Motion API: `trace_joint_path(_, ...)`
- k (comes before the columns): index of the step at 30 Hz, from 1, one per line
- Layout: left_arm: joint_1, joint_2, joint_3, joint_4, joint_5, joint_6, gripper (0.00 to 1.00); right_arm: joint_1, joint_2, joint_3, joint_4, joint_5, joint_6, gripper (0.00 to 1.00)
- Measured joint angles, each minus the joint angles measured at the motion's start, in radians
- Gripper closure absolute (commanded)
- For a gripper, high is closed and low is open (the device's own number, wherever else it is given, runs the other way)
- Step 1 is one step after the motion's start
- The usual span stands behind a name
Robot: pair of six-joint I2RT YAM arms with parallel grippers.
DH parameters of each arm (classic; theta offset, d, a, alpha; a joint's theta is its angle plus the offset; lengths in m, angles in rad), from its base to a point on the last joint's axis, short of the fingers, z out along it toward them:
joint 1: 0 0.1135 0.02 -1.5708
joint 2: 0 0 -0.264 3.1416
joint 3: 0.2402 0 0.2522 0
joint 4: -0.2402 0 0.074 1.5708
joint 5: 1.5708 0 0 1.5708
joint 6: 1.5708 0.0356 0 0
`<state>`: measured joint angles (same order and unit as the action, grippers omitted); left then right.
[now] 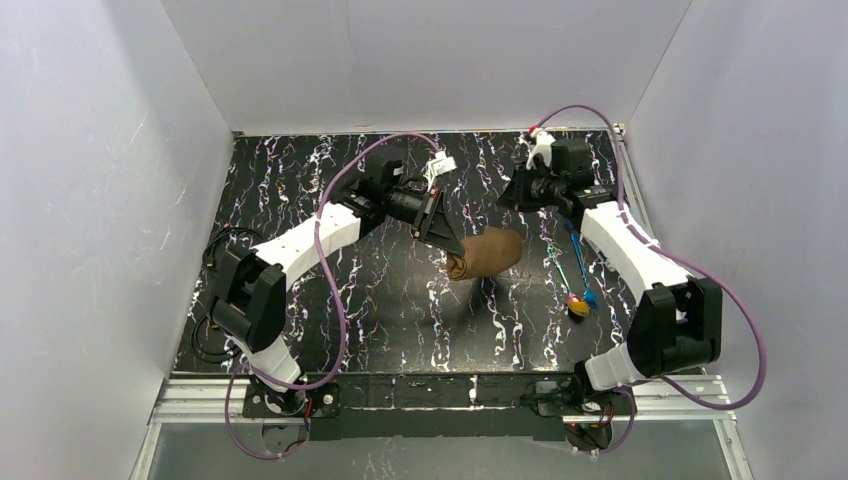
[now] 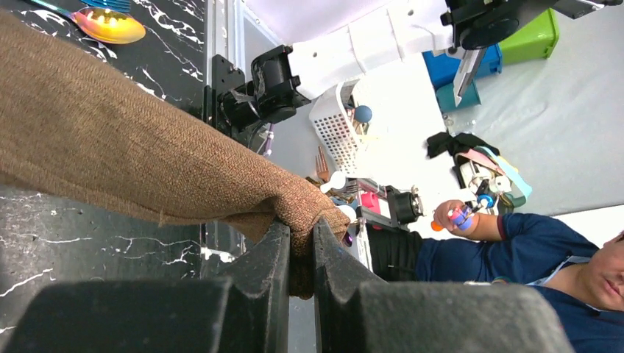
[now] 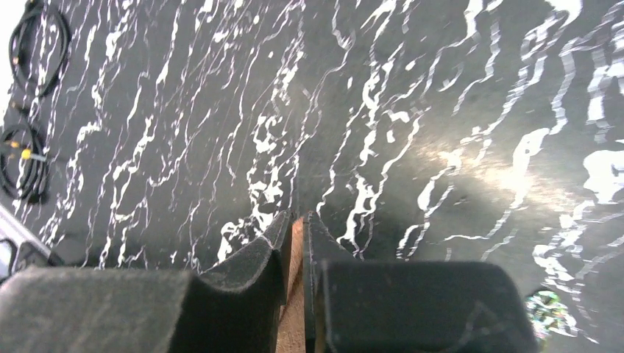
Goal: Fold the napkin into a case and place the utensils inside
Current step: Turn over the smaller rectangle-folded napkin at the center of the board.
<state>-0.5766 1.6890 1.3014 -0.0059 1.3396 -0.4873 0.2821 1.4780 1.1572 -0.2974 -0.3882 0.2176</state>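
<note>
Closest are the two black fingers [image 2: 265, 272] of my left end effector [image 2: 299, 229]. They are narrow and they hold one end of the napkin [image 2: 132, 140] between them. The napkin is brown woven cloth, gathered into a thick roll, and in my left wrist view it runs from the fingers up toward the left. From above, the roll is short and thick, a little right of the middle of the desk [image 1: 330, 180], with my left end effector at its left end. I cannot tell if the roll touches the desk.

My right end effector [image 3: 296, 220] is more to the right and nearer the far edge, apart from the napkin in the top view. Its fingers are also narrow, almost together. A thin brown strip [image 3: 294, 294] shows in the gap, but I cannot tell what it is or whether it is pinched.

The utensils [image 1: 573, 280] lie flat on the desk near the right edge, apart from the napkin. They have thin blue-teal handles, and a gold-red bowl points toward the near edge.
</note>
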Motion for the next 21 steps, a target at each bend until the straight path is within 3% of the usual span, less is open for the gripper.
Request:
trace_joint_path(5, 0.010, 0.000, -0.153, 0.261, -0.010, -0.168, 1.00, -0.024, -0.043, 0.022, 0.012, 0.026, 0.008, 0.81)
trace_joint_path(8, 0.091, 0.023, -0.314, 0.280, -0.006, -0.163, 1.00, -0.022, -0.035, 0.005, 0.034, -0.006, 0.032, 0.81)
trace_joint_path(12, 0.234, 0.150, -0.356, -0.014, -0.054, 0.076, 1.00, 0.011, -0.028, -0.079, 0.091, -0.048, 0.076, 0.81)
trace_joint_path(15, 0.273, 0.196, -0.350, -0.182, -0.082, 0.222, 1.00, 0.067, 0.005, -0.109, 0.114, -0.072, 0.099, 0.81)
trace_joint_path(21, 0.322, 0.195, -0.350, -0.277, -0.101, 0.319, 1.00, 0.200, 0.092, -0.142, 0.245, -0.160, 0.166, 0.81)
